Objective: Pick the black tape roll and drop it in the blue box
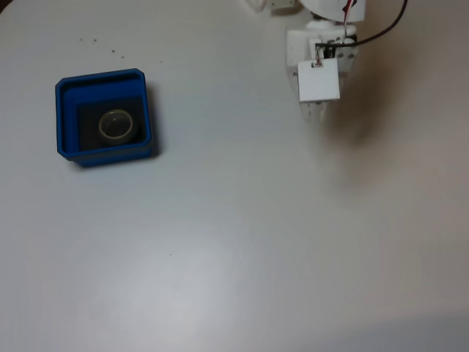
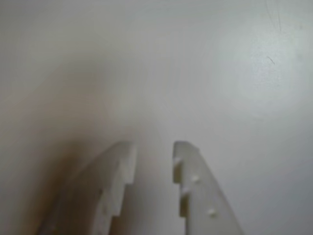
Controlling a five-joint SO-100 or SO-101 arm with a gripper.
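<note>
Your tape roll [image 1: 116, 125] sits inside the blue box [image 1: 103, 79], your end effector [image 2: 153, 149] is empty and slightly open, far from the box, so just rest.

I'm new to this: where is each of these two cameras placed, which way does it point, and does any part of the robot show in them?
Fixed view: mounted above, looking straight down at the white table; the blue box holds the tape roll; the white arm enters from the top edge.
Wrist view: rides on the arm, looking along the hand at bare table; two white fingers stand slightly apart, holding nothing.
Shared: the table and the hand.
</note>
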